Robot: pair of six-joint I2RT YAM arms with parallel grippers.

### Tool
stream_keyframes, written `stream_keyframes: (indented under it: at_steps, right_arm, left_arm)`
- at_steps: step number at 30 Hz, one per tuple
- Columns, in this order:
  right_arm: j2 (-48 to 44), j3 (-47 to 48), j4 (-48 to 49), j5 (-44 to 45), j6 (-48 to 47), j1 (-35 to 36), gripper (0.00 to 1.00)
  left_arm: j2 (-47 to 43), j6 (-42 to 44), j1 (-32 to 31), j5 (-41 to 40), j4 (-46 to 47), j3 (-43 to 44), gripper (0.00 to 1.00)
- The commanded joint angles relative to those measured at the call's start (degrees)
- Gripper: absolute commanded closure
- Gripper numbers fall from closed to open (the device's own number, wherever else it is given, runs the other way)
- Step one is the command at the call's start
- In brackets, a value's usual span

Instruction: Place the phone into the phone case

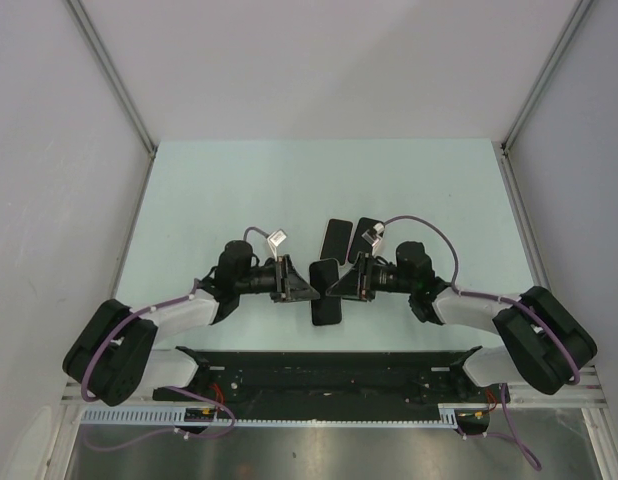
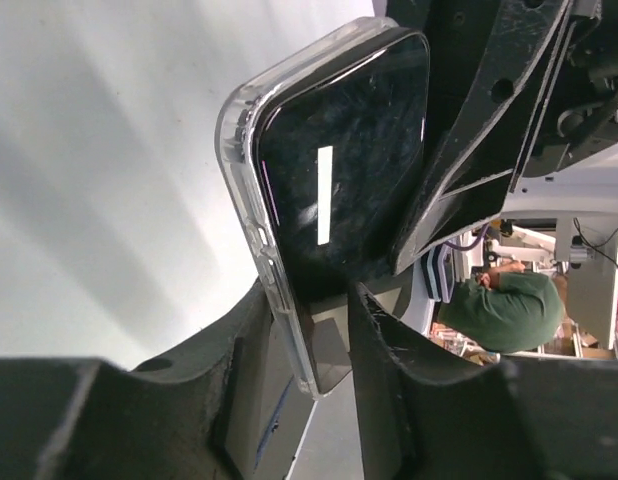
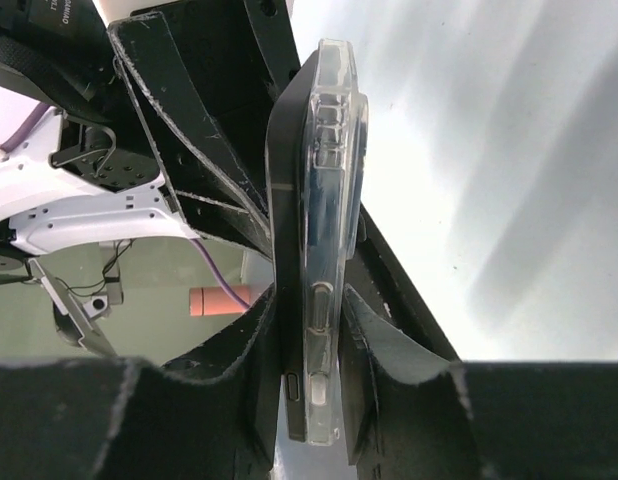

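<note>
The left tool (image 2: 314, 322) is closing around the lower end of the phone (image 2: 339, 170), one finger facing the dark glass and the other behind the clear phone case (image 2: 239, 125); the right tool (image 3: 314, 330) is pinching the same pair from the opposite side, jaws together on phone and shell alike; the stack is hanging in the air between the two arms, above the near middle of the bench (image 1: 239, 190), with two dark flat items (image 1: 336, 238) lying behind it.

Edge-on from the right wrist, the dark body is sitting against the case but, I judge, is not fully seated, the clear rim bulging away near the top.

The phone is looking stiff, smooth and fairly dense, its glass likely slippery and fragile under point pressure; the case is looking light and springy, its lip needing to flex over each corner; holding by the long edges and pressing flat near the corners seems safest.
</note>
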Motion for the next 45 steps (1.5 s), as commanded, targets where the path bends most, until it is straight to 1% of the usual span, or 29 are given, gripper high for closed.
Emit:
stream_keyframes:
  at_steps: [1,4,5,7,8,9,11,15,21,22,25,28,29,30,33,39,44,45]
  right_arm:
    - [-2.0,0.6,5.7,-2.3,2.4,1.0,0.69]
    - [-1.5,0.6,6.4,-2.4,3.0,1.2,0.67]
    - [-1.3,0.6,6.8,-2.5,3.1,1.2,0.65]
    - [-1.4,0.6,6.9,-2.6,3.0,1.1,0.60]
    - [-1.4,0.6,6.9,-2.5,3.1,1.0,0.58]
    - [-1.7,0.6,6.9,-2.5,3.2,0.9,0.56]
    - [-2.2,0.6,6.9,-2.4,3.2,0.4,0.54]
    - [-4.6,0.6,6.7,-2.3,3.1,-0.9,0.52]
    - [-7.9,0.6,6.9,-2.5,3.8,-3.3,0.51]
    - [-8.5,0.6,7.0,-2.5,4.0,-3.5,0.50]
    - [-9.0,0.6,9.1,-2.9,5.6,-3.6,0.50]
    - [-9.0,-0.5,13.7,-3.0,9.1,-4.2,0.50]
    - [-8.6,-0.9,17.6,-3.1,10.6,-4.4,0.50]
    - [-8.4,-1.9,19.9,-3.1,13.4,-5.0,0.50]
    - [-7.3,-3.2,27.2,-3.2,17.8,-5.8,0.52]
    - [-4.7,-4.4,36.3,-3.0,21.8,-6.5,0.57]
    - [-2.6,-5.5,43.2,-2.9,24.4,-6.8,0.57]
    - [-2.4,-5.6,43.5,-2.9,24.6,-6.8,0.59]
  left_arm:
    - [-1.1,-3.6,0.1,3.9,9.2,-1.0,0.62]
    - [-1.0,-4.3,0.1,4.7,10.2,-1.1,0.71]
    - [-0.9,-4.6,0.0,4.8,10.6,-1.1,0.76]
    - [-0.7,-4.9,0.0,5.3,11.3,-1.3,0.81]
    - [-0.6,-5.0,0.0,5.5,11.4,-1.2,0.86]
    - [-0.5,-5.1,0.0,5.7,11.5,-1.1,0.88]
    - [-0.3,-5.5,0.0,5.8,12.0,-1.0,0.94]
    - [0.7,-6.8,0.0,7.1,14.2,-1.2,0.99]
    - [3.8,-13.7,0.0,9.9,25.2,-3.0,1.00]
    - [4.6,-15.7,0.0,10.3,28.4,-3.3,1.00]
    - [6.3,-18.8,0.0,11.3,33.5,-3.8,1.00]
    - [7.8,-21.7,0.0,12.0,38.7,-4.3,1.00]
    - [8.3,-22.3,0.0,12.6,39.8,-4.4,1.00]
    - [8.5,-22.9,0.0,12.7,40.8,-4.6,1.00]
    - [9.4,-24.2,0.0,13.2,42.9,-4.7,1.00]
    - [10.3,-24.5,0.0,13.5,43.9,-4.9,1.00]
    - [12.4,-27.1,0.0,13.6,48.3,-5.4,1.00]
    - [13.3,-27.3,0.0,13.6,48.8,-5.5,1.00]
